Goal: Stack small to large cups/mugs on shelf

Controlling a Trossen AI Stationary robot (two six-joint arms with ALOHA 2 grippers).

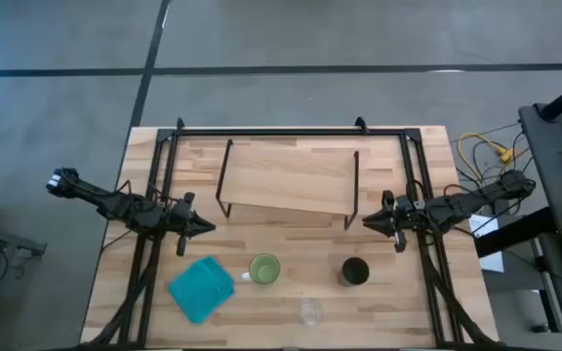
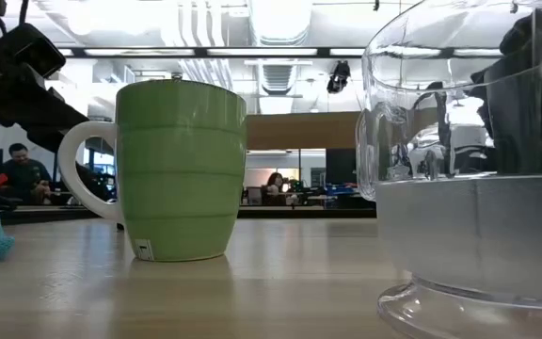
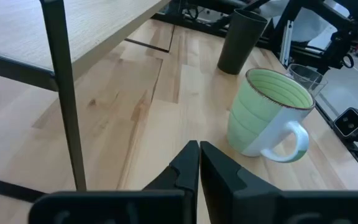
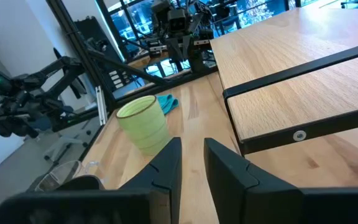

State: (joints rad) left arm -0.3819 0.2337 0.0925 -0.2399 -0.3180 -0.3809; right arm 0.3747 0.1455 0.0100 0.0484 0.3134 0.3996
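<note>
Three vessels stand on the wooden tabletop (image 1: 115, 234), all apart from one another and all showing nothing inside. Nearest the front edge is the small clear glass cup (image 1: 310, 312), smooth-walled on a rounded foot. Behind it to the left sits the light green mug (image 1: 264, 269), ribbed, with a white handle, and beside that one folded teal cloth (image 1: 203, 289). To the right stands the black cup (image 1: 355, 271), a plain matte cylinder. Farther back, the left gripper (image 1: 203, 228) hovers with jaws pressed together, and the right gripper (image 1: 368, 220) has its jaws slightly parted, holding nothing. Between them is the shelf (image 1: 286, 178), one pale wooden board on thin black wire legs, its top bare.
</note>
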